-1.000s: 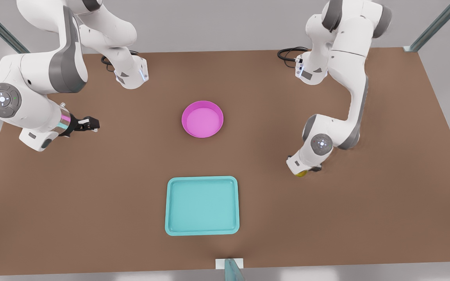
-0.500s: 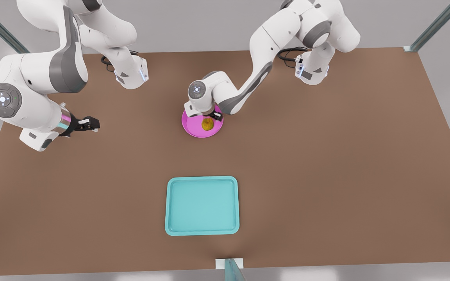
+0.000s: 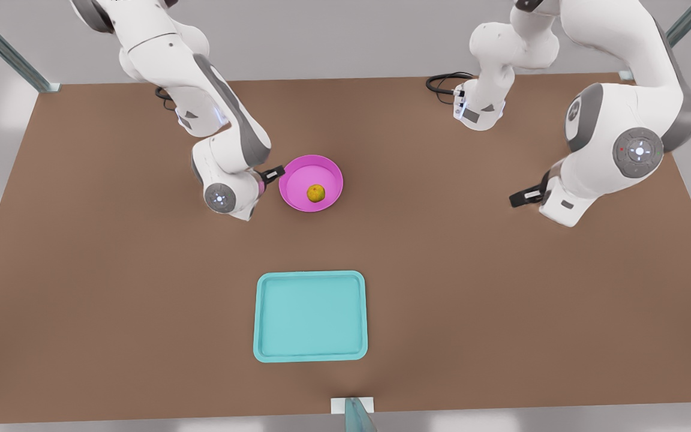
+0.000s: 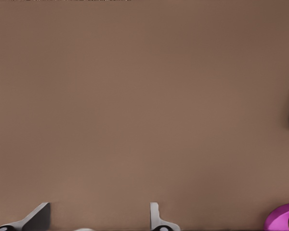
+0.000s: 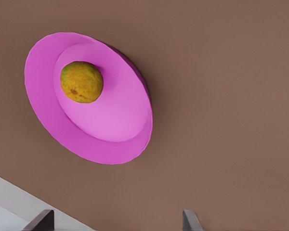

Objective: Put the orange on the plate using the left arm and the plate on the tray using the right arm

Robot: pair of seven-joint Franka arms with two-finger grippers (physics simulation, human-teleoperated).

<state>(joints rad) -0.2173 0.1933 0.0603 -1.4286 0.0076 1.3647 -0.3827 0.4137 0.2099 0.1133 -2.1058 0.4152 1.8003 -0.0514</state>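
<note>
Right gripper (image 3: 273,174) is still up in the air, short of the plate's (image 3: 295,177) rim on the front view's left, fingers spread and holding nothing. No finger touches the rim yet. Inside the plate lies the orange (image 3: 316,193), a little toward the near side, so that half of the job looks done. The tray (image 3: 310,316) waits on the table (image 3: 111,270), well apart from the plate, straight toward the near edge. That is the way the carry must go. Left gripper (image 3: 522,197) waits far off at the front view's right, also spread and empty.
</note>
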